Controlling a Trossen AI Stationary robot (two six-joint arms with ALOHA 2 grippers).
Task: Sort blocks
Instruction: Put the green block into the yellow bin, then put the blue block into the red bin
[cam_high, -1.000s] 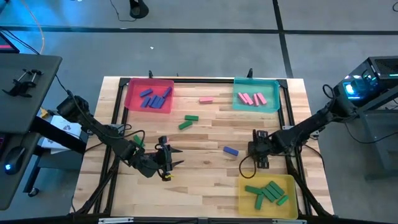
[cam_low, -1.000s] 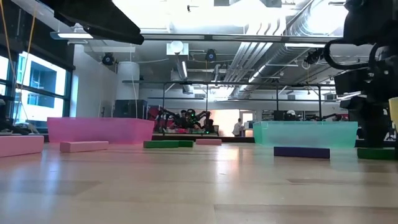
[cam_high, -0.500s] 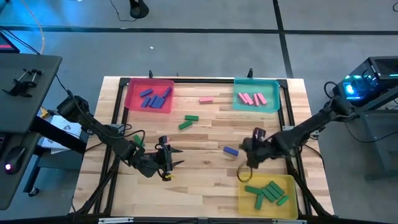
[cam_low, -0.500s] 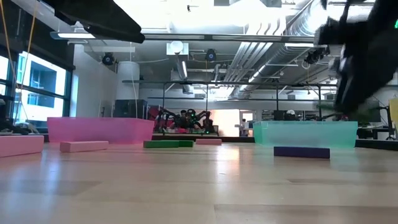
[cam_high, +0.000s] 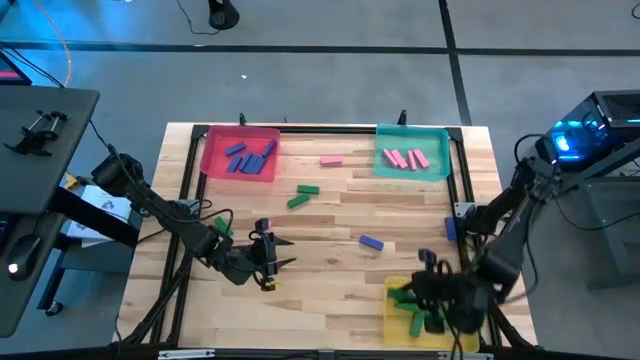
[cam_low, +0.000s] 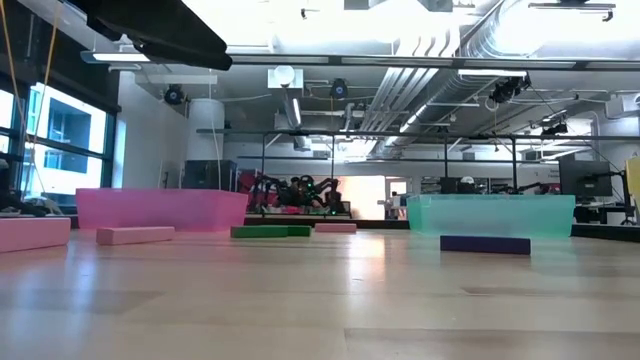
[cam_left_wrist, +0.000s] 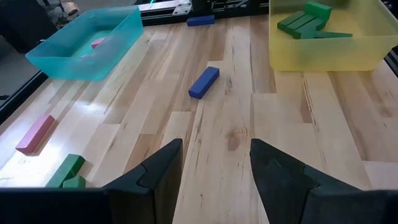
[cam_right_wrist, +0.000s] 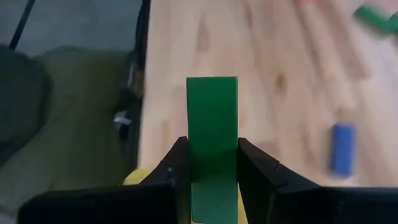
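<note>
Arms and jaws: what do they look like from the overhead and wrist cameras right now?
Both arms are dark, slim and jointed, built of tube-like links. The left arm carries a thin black cable looping along it, with a small green spot near its wrist. The left gripper has two dark, matte, wedge-shaped jaws. The right gripper has similar dark jaws with flat inner faces.

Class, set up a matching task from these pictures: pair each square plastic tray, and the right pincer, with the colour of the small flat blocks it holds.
Things:
1. pink square plastic tray
2. teal square plastic tray
3. yellow square plastic tray
4. right pincer

Block colours:
A. pink blocks
B. several green blocks
C. blue-purple blocks
D. one green block

Pairs: 1-C, 2-A, 3-B, 4-D
</note>
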